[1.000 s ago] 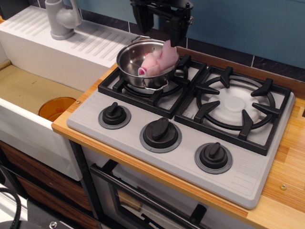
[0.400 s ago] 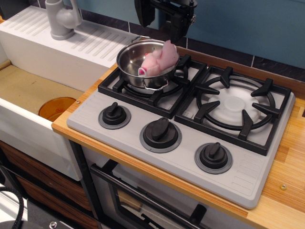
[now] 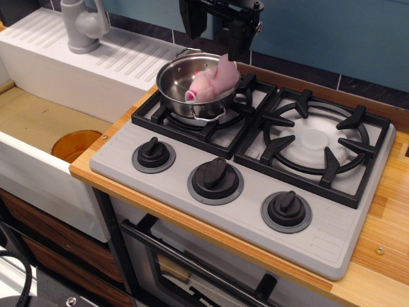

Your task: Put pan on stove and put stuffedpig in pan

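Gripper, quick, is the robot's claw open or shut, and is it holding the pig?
Gripper: open and empty, up above the pan; the stuffed pig lies inside the pan on the stove.

1 fixed camera looks down at an angle from the front-left, fairly near the stove [image 3: 255,185], taking in the sink [image 3: 38,121] at left and the blue wall [image 3: 332,32] behind.
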`<state>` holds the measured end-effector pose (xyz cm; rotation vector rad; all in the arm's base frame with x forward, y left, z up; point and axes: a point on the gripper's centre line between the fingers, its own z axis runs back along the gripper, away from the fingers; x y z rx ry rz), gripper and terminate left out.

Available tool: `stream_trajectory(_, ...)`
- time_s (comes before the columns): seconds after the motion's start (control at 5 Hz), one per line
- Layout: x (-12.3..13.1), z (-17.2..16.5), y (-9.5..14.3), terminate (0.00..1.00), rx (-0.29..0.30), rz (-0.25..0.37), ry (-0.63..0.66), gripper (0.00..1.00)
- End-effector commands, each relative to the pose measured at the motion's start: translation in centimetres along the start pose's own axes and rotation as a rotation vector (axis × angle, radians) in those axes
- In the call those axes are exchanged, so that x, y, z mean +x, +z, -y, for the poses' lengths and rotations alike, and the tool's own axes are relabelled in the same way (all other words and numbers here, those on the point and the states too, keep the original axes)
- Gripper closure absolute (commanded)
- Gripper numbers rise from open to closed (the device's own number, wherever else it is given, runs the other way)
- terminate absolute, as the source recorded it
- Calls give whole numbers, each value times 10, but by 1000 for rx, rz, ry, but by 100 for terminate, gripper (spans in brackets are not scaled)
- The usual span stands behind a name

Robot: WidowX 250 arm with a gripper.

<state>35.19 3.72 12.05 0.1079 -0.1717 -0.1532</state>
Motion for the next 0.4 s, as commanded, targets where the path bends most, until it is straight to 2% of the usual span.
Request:
stream_trajectory(0.0,15,-5,19,0,67,66,9,0)
stream_trajectory(0.2,14,-6,14,100,57,6,-1,0)
